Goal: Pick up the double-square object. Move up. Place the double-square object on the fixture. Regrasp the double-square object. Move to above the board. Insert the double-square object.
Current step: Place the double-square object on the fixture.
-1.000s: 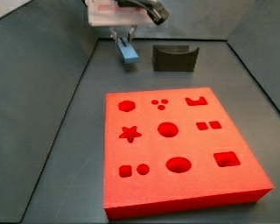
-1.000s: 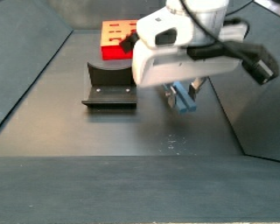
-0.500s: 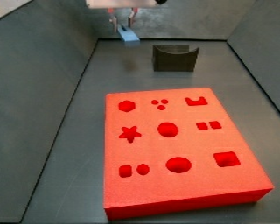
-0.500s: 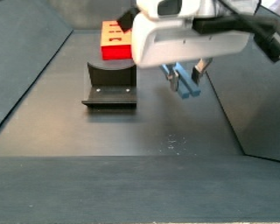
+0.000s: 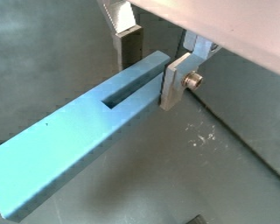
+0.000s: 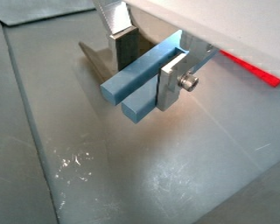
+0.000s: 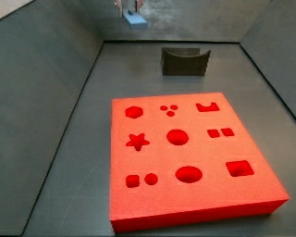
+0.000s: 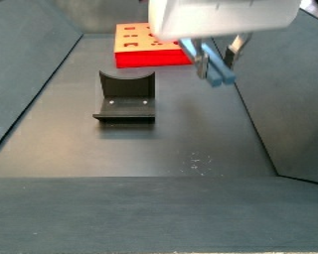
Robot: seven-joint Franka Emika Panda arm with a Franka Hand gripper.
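My gripper (image 5: pixel 154 66) is shut on the light-blue double-square object (image 5: pixel 84 140), a long slotted bar that juts out from between the silver fingers (image 6: pixel 171 83) in both wrist views. In both side views the gripper (image 8: pixel 213 62) hangs high above the dark floor with the bar (image 7: pixel 136 18) in it. The dark fixture (image 8: pixel 124 96) with its U-shaped notch stands on the floor, below and beside the gripper (image 7: pixel 132 17). The red-orange board (image 7: pixel 191 153) with shaped holes lies apart from the fixture (image 7: pixel 184 60).
Grey walls (image 7: pixel 52 65) ring the dark floor. A red edge of the board (image 6: pixel 250 68) shows in a wrist view. Small white scratches (image 8: pixel 195 161) mark the floor under the gripper.
The gripper has risen straight up with the double-square object in it, lifting it well off the floor. Fixture and board have not moved.
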